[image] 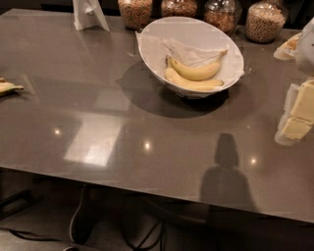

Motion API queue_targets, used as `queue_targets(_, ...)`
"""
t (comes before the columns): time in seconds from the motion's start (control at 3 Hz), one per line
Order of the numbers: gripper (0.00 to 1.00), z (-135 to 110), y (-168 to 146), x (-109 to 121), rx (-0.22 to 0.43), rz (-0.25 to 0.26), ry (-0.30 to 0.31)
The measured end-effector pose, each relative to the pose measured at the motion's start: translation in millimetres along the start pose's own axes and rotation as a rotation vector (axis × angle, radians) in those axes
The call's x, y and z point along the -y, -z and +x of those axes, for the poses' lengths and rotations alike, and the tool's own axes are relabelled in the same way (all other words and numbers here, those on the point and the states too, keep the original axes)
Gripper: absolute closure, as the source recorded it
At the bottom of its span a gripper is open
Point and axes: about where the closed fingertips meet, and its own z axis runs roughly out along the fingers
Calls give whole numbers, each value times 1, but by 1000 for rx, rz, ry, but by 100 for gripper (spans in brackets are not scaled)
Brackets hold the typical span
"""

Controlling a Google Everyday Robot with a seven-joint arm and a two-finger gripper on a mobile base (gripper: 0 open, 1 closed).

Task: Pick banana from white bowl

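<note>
Resting inside the white bowl (147,51), the banana (196,72) lies on its side with its curve sagging toward the bowl's floor and its thin pale stem pointing up toward the right rim. It lies on top of a paler, straighter banana (191,84), touching it along most of its length. That probably explains its raised position, which leaves its upper surface exposed from above. Crumpled paper lining (189,49) fills the bowl behind the fruit and cushions it against the wall. The bowl sits tipped, its far rim higher than the near one, so both fruits have settled toward the lower, nearer side.

The bowl stands toward the back of the grey tabletop (98,103), just in front of a row of glass jars (135,12). A small banana piece (9,88) lies at the left edge, well apart from the bowl.

The gripper (297,117) hangs at the right edge of the view, cut off by the frame and well apart from the bowl. It is wide open, and it does not appear to hold anything. The pick has not begun. The reach would have to clear the bowl's right rim and take the upper fruit without dragging the lower one.
</note>
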Motion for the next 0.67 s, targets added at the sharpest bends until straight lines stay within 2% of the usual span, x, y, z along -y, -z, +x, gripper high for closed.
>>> queue_targets(0.33, 0, 0, 0, 0, 0, 0, 0)
queue_targets(0.67, 0, -5, -1, 6, 16, 24, 18)
